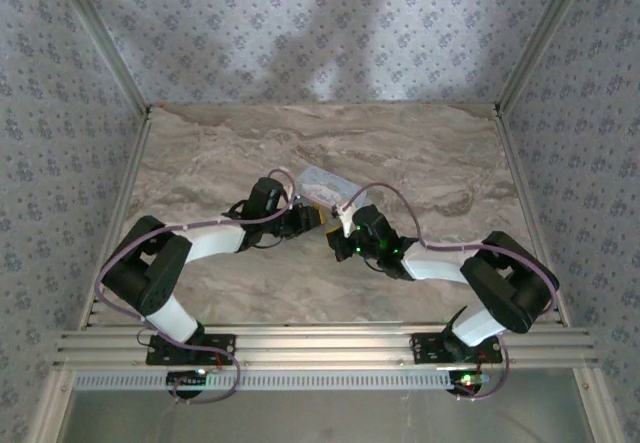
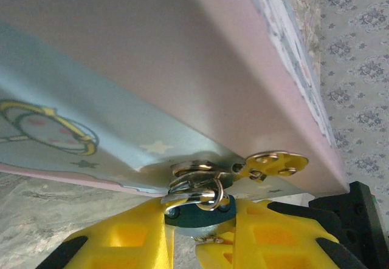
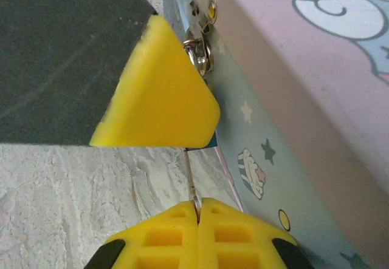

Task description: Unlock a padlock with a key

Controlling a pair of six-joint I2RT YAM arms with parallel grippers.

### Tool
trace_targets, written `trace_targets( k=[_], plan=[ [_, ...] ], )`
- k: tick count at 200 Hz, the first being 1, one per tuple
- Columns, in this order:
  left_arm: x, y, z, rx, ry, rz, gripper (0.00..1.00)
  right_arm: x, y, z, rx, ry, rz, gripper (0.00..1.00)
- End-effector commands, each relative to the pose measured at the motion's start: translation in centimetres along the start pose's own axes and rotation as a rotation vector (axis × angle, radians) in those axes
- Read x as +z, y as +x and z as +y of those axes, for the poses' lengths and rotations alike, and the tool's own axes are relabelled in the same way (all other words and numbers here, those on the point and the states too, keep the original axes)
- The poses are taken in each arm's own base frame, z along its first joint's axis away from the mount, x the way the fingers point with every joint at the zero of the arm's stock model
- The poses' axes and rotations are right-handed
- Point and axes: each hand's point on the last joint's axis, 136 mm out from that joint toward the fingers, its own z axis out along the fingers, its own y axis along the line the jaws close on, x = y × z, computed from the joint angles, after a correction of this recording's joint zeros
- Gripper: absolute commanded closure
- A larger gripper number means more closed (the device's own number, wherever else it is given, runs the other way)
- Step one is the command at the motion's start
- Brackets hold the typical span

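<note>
Item: padlock [image 2: 196, 214], tiny, rigid metal, likely light and slick. It hangs at the tin box's [image 2: 182, 68] near side, mid-tabletop [image 1: 420, 163]. Left claw [image 2: 200, 221], narrow, pinches its body, the soundest hold by my judgement. Right claw [image 3: 197, 211] is clamped on the thin key [image 3: 189, 175], which may bend.

A marble-patterned bench [image 1: 430, 153] carries a light blue cartoon-printed tin box [image 1: 325, 183] near its middle.
</note>
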Motion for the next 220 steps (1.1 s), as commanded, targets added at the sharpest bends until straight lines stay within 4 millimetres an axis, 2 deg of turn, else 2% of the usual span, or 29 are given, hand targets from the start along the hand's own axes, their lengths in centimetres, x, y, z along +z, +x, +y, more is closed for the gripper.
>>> trace_targets(
  k=[1,79,220],
  plan=[
    [-0.2,-0.2,-1.3,0.016,0.034,-0.009,0.75,0.4,-0.5,-0.7,0.021,0.034,-0.002,1.0],
    [-0.2,-0.2,-1.1,0.014,0.031,-0.013,0.75,0.5,0.6,-1.5,0.03,0.066,0.035,1.0],
    [0.0,0.2,-0.6,0.007,0.023,0.0,0.75,0.6,-1.9,-0.4,0.012,0.012,-0.036,1.0]
  ],
)
